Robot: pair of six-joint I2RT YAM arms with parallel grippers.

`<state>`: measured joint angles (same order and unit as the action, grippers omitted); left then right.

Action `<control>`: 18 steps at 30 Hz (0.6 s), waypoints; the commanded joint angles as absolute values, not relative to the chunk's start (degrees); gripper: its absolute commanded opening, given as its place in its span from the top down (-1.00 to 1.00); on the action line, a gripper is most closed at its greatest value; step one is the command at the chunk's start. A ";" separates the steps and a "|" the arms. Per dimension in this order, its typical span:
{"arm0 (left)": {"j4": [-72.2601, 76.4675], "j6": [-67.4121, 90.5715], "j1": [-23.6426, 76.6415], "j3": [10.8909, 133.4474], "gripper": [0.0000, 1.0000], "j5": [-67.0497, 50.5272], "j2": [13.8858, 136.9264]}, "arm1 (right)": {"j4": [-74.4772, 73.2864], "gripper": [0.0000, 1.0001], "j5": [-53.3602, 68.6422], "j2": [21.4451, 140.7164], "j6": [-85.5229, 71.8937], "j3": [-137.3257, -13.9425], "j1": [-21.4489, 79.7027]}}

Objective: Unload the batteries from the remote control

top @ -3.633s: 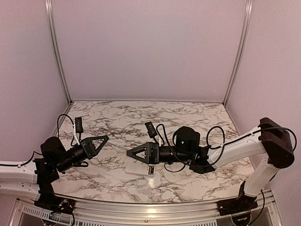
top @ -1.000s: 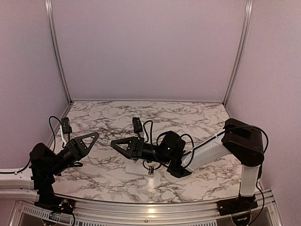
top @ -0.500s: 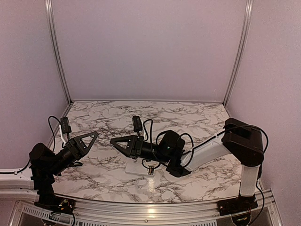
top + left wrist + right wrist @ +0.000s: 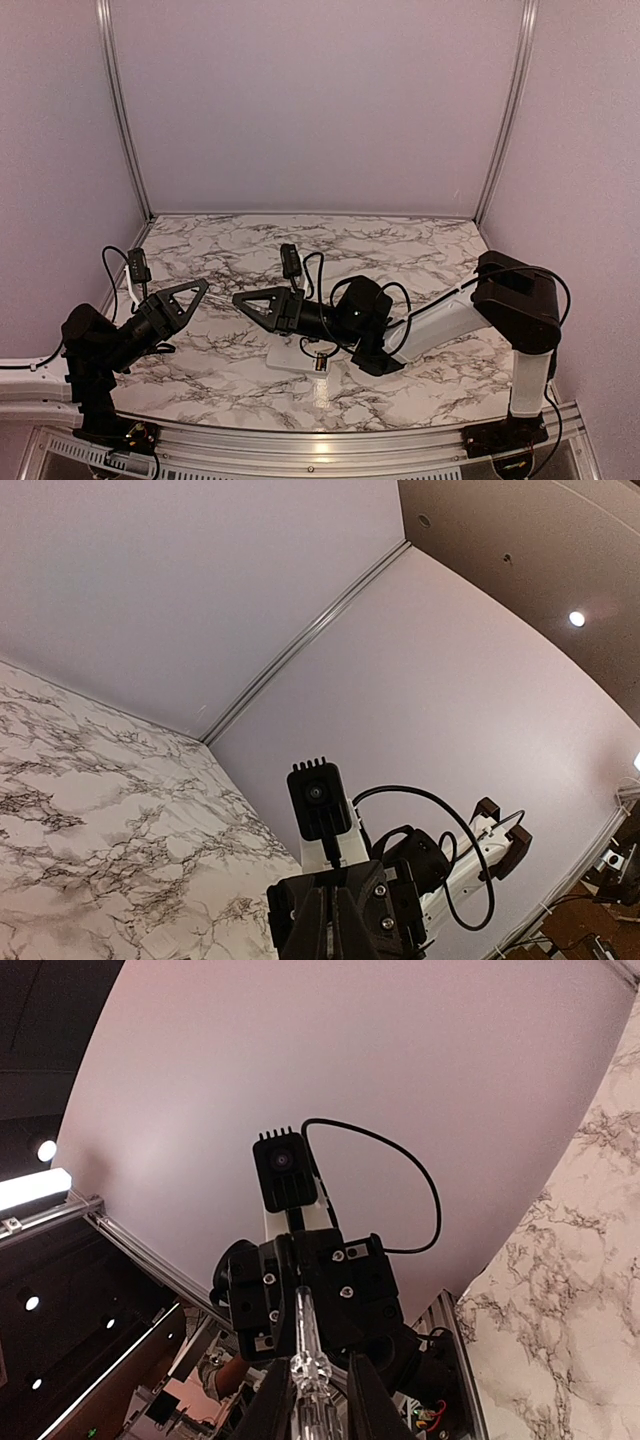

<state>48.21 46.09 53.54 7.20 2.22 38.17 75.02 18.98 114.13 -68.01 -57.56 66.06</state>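
1. Top external: the remote control (image 4: 288, 358) lay flat on the marble table (image 4: 420, 250), under the right arm's wrist. A gold-orange battery (image 4: 320, 364) sat at its right end. The left gripper (image 4: 203, 286) and right gripper (image 4: 240, 299) hung above the table, tips facing each other but apart.
2. Left wrist: the left gripper's jaws were pressed together on the far end of the clear stick in the right gripper. The remote control could not be made out.
3. Right wrist: the right gripper was closed narrowly around a clear pen-like stick (image 4: 305, 1360), which jutted forward past its fingers (image 4: 268, 1408).
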 commanded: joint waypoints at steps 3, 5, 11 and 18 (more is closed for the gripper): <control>46.41 44.99 53.35 6.77 1.00 2.90 38.13 | 75.21 0.66 19.81 112.88 -65.87 -59.77 67.06; 46.33 45.00 53.35 6.77 1.00 2.95 38.14 | 74.33 0.66 19.73 112.54 -65.27 -59.77 67.14; 46.23 44.90 53.35 6.86 1.00 3.07 38.22 | 72.34 0.61 20.20 111.89 -64.22 -60.01 67.46; 46.14 44.74 53.35 6.86 1.00 3.16 38.15 | 70.18 0.61 19.93 110.82 -62.91 -59.80 67.68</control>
<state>47.86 46.02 53.54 7.20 2.66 38.17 71.81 19.05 113.49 -64.53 -57.63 66.65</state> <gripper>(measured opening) 0.023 0.203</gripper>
